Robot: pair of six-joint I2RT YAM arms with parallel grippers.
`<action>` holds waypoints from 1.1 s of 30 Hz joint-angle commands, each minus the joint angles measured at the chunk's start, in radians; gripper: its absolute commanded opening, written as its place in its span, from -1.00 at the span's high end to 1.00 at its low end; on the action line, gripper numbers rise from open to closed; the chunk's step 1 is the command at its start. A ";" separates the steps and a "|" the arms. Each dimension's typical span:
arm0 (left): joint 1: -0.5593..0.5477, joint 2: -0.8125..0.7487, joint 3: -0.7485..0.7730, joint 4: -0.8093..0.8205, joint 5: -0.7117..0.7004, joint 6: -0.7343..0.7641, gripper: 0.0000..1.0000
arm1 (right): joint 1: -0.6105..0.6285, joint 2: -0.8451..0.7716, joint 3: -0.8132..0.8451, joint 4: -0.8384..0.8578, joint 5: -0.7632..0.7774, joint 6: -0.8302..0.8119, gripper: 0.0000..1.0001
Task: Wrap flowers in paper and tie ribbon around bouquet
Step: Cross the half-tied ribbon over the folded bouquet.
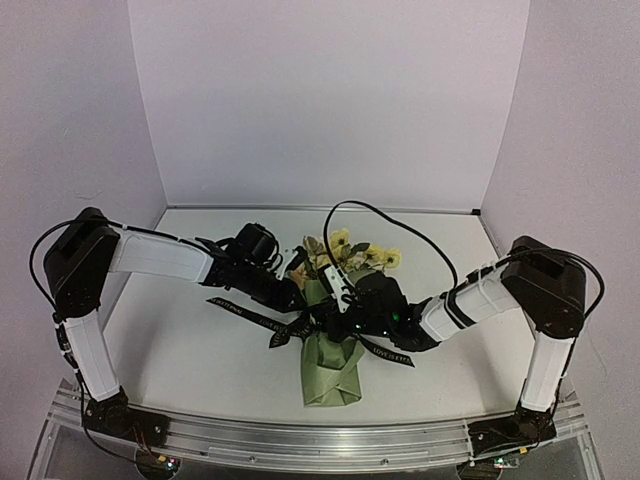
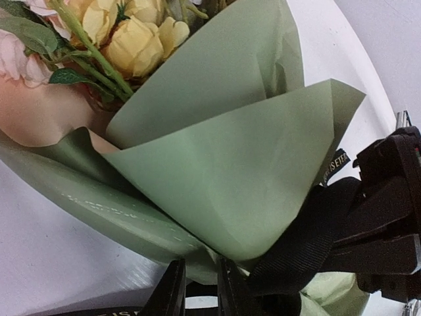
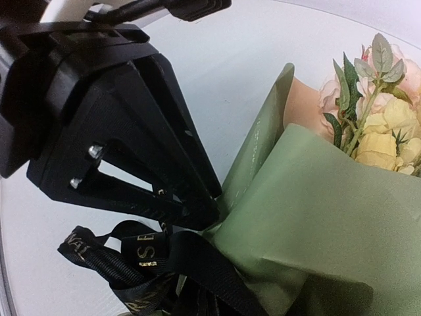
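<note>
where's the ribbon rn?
Top view, centre of the table: the ribbon crosses the bouquet at its waist, tails trailing out left and right.

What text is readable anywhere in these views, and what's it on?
"S E": pale letters on a loop of the ribbon, right wrist view; the rest of the word is lost in the folds.
Ribbon end beside the paper, left wrist view: pale lettering, partly readable as "IS ETE".
Ribbon tails, top view: lettering reads "LOVE IS ETERNAL".
Paper, near its edge: a faint printed line, unreadable.
</note>
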 commanded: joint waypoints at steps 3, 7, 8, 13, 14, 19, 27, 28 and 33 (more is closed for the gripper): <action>-0.011 -0.045 0.009 0.043 0.072 0.011 0.64 | 0.006 0.020 0.031 0.033 0.000 -0.007 1.00; -0.011 -0.067 -0.012 0.066 0.099 0.007 0.65 | 0.006 0.025 0.033 0.033 0.002 -0.006 1.00; -0.011 -0.072 -0.016 0.072 0.102 0.005 0.65 | 0.006 0.026 0.034 0.033 0.002 -0.005 1.00; -0.011 -0.095 -0.037 0.103 0.120 -0.005 0.63 | 0.006 0.027 0.034 0.033 0.003 -0.005 1.00; -0.011 -0.095 -0.040 0.107 0.127 -0.006 0.62 | 0.006 0.027 0.034 0.033 0.002 -0.005 1.00; -0.013 -0.084 -0.041 0.113 0.151 -0.010 0.60 | 0.006 0.028 0.037 0.033 -0.002 -0.008 1.00; -0.019 -0.112 -0.057 0.115 0.122 -0.011 0.53 | 0.006 0.018 0.022 0.031 -0.021 -0.029 1.00; -0.019 -0.119 -0.060 0.115 0.114 -0.010 0.50 | 0.006 0.018 0.019 0.031 -0.022 -0.030 1.00; -0.024 -0.111 -0.051 0.083 0.052 0.006 0.31 | 0.006 0.018 0.012 0.031 -0.026 -0.030 1.00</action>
